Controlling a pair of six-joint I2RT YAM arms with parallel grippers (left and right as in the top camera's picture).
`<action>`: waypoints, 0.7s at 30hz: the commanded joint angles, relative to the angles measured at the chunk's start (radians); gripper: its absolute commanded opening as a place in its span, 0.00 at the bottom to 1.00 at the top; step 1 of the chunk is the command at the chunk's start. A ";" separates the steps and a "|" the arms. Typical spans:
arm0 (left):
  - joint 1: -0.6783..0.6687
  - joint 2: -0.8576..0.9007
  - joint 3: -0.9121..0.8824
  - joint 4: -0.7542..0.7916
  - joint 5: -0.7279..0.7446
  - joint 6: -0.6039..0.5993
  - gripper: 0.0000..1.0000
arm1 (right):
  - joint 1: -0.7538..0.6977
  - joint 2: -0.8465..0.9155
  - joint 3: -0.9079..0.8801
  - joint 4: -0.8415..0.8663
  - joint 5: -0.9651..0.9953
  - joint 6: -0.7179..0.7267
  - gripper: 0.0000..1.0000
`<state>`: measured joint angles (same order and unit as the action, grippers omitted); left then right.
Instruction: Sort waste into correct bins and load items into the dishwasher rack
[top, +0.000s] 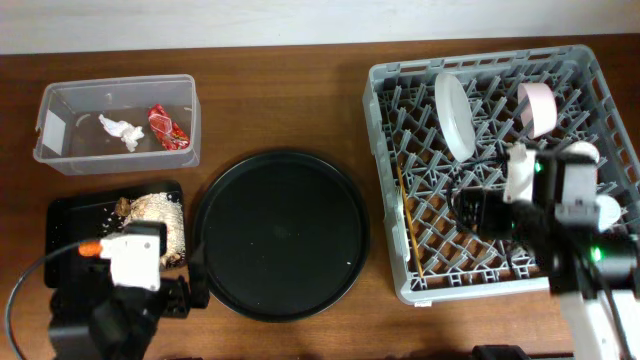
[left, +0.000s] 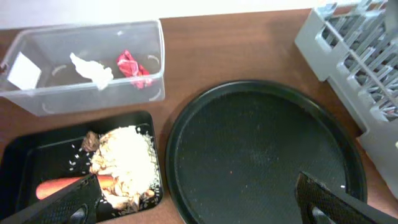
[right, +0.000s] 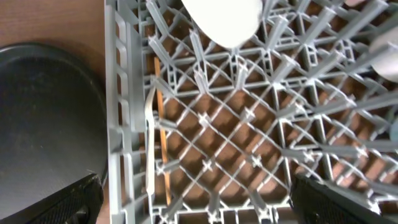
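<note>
By the look of it the sorting is nearly finished. The dishwasher rack (top: 386, 180), filling the counter's right end, carries the plate (top: 455, 115) and pink bowl (top: 537, 108) on edge toward its back. The chopstick (top: 410, 225) and white fork (right: 148, 137) lie along its left wall. The two cups I cannot make out, since the right arm covers that part. The round black tray (top: 280, 235) at mid-counter is bare. The clear tub (top: 190, 120) at the back left corner holds the tissue (top: 122, 131) and red wrapper (top: 168, 127). The shallow black tray (top: 70, 215) at the front left corner holds the food scraps (top: 160, 208), carrot (left: 57, 186) and brown lump (left: 91, 142). The left fingers (left: 68, 202) and right fingers (right: 62, 202) are spread wide, holding nothing. Little seems left beyond confirming the cups.
</note>
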<state>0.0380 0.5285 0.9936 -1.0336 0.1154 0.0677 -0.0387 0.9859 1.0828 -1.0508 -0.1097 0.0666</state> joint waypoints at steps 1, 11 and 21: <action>0.000 -0.016 -0.014 0.004 -0.003 0.001 0.99 | -0.002 -0.059 -0.032 -0.026 0.043 -0.007 0.99; 0.000 -0.016 -0.014 0.004 -0.004 0.002 0.99 | -0.002 0.018 -0.032 -0.027 0.043 -0.007 0.99; 0.000 -0.016 -0.014 0.004 -0.003 0.002 0.99 | -0.001 0.138 -0.033 -0.027 0.130 -0.007 0.99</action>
<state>0.0380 0.5152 0.9886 -1.0313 0.1154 0.0677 -0.0387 1.1362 1.0542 -1.0763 -0.0303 0.0673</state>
